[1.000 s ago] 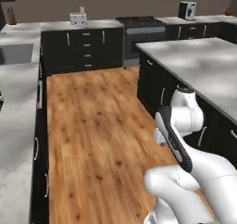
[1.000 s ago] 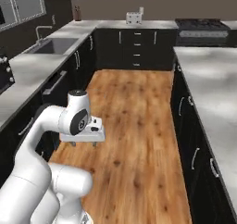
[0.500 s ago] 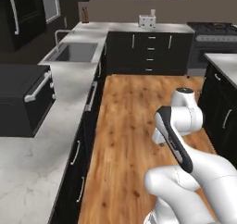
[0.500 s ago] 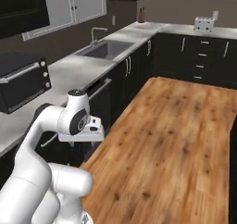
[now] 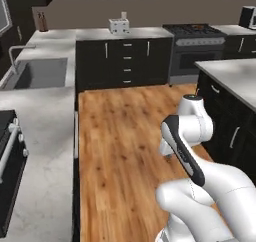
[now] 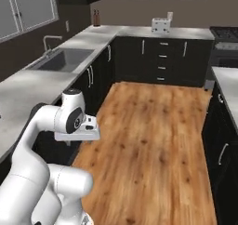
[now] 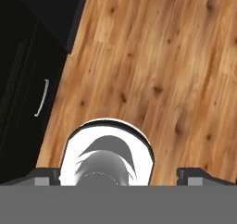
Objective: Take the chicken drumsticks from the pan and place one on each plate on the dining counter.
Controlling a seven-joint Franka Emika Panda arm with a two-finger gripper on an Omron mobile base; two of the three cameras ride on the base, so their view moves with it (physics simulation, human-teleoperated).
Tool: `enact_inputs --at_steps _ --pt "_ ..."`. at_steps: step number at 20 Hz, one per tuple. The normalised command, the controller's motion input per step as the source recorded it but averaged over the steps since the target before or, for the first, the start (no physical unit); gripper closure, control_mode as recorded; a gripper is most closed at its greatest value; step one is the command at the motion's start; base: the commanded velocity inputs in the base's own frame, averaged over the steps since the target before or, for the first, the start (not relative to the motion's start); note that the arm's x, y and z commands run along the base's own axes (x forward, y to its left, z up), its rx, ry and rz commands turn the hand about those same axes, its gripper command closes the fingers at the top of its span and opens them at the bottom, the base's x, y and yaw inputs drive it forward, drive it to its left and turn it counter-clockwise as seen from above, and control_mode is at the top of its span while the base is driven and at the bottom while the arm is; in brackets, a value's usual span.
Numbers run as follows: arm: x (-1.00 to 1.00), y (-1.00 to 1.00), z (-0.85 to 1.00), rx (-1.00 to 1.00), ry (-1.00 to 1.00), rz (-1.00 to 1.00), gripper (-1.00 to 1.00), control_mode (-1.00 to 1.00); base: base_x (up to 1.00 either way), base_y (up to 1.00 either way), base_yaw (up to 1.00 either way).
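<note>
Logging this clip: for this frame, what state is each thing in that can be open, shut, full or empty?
claw: open, nothing between its tips.
drawers under the back worktop: all shut.
oven door below the stove: shut.
sink: basin looks empty; whether the tap runs is too small to tell.
cabinet door beside the wooden floor: shut.

knotty orange-brown wood floor (image 5: 125, 136) — black cabinets (image 5: 125, 61), grey marble worktops (image 5: 45, 121)
</note>
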Motion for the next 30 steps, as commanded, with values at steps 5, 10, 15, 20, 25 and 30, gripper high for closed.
enact_inputs --at_steps 5,10,15,20,25,30 --pt "0.0 0.0 0.0 0.0 0.0 0.0 -1.0 1.0 1.0 0.33 -0.3" --pt "0.0 0.0 0.0 0.0 0.0 0.0 -1.0 1.0 1.0 0.29 -0.29" --pt "0.0 0.0 0.0 0.0 0.0 0.0 -1.0 1.0 1.0 0.25 -0.28" --pt "0.0 0.0 0.0 0.0 0.0 0.0 -1.0 1.0 1.0 0.23 -0.21" --pt "0.0 0.0 0.0 0.0 0.0 0.0 -1.0 1.0 1.0 0.21 -0.26" --pt "0.0 0.0 0.0 0.0 0.0 0.0 -1.0 1.0 0.97 0.22 -0.35"
